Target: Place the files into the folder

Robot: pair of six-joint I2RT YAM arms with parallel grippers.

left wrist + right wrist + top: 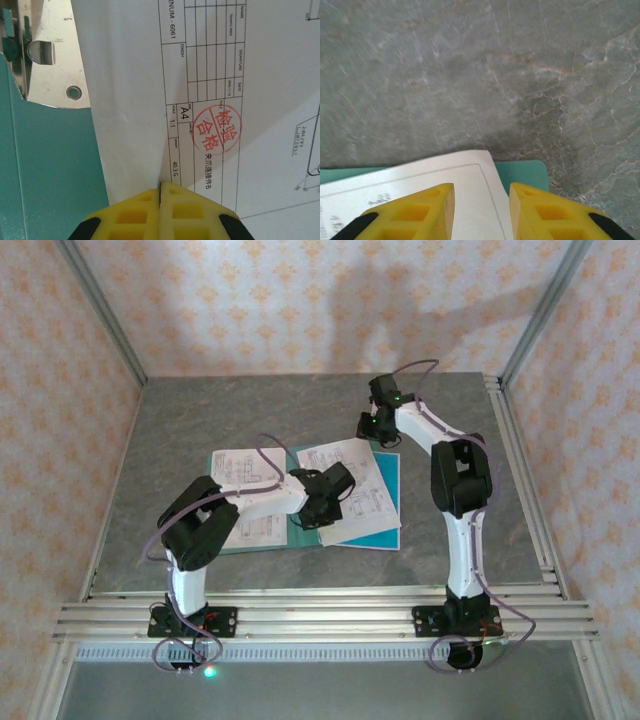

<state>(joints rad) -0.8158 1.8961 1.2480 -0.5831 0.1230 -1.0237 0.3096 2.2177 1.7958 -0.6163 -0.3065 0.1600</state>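
Left gripper [160,187] low on files [225,75], right gripper [481,187] over folder [522,172] corner.

Lab test cell, aluminium frame [320,605], wallpapered walls [300,300]

Grey stone-look table [200,410] bears open teal folder [391,480].

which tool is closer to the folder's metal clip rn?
Left. The left tool, shut, is on the sheet beside the metal clip. The right tool, jaws apart, is at the far right corner of the folder, straddling the sheet's corner.
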